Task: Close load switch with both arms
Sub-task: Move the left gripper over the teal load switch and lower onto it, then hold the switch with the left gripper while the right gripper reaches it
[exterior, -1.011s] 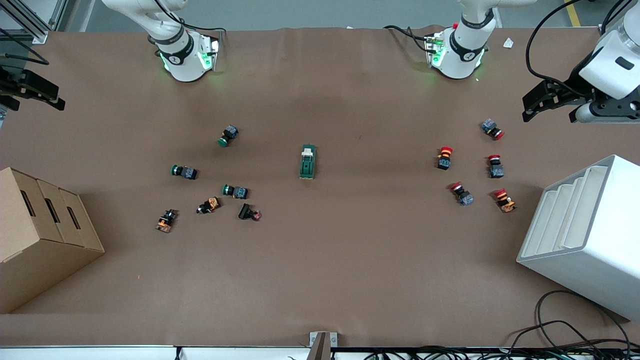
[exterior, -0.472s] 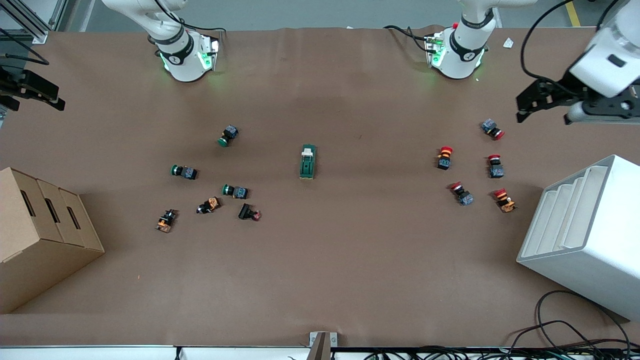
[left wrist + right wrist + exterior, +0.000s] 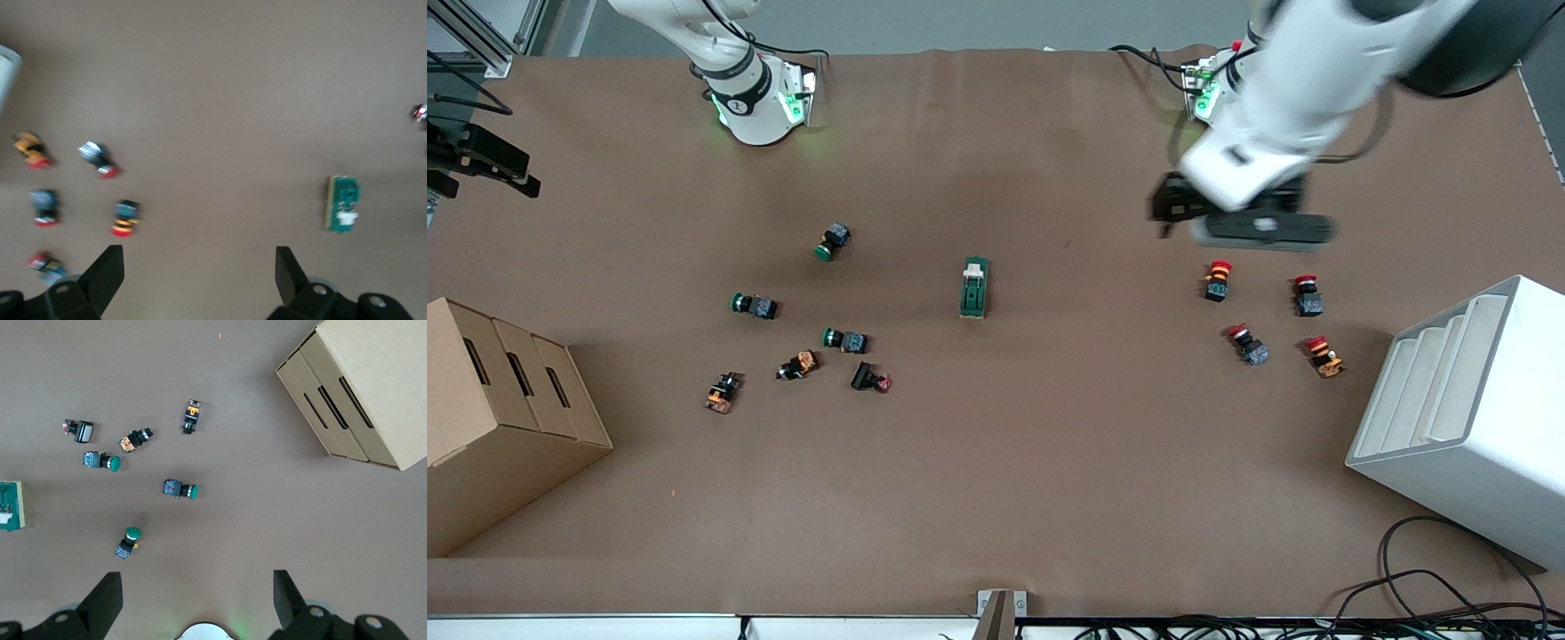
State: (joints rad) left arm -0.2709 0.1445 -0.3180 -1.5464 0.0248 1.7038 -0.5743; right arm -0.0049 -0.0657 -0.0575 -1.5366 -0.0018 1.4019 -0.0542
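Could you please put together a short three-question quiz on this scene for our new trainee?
1. True or false: the left gripper already touches the load switch.
2. Multiple choice: the open right gripper is over
A) the cardboard box
B) the table's edge at the right arm's end
C) the white rack
3. Fill in: the load switch lies about midway between the green-capped buttons and the ____-capped buttons.

Key:
1. False; it is open, in the air over bare table between the switch and that second button group.
2. B
3. red
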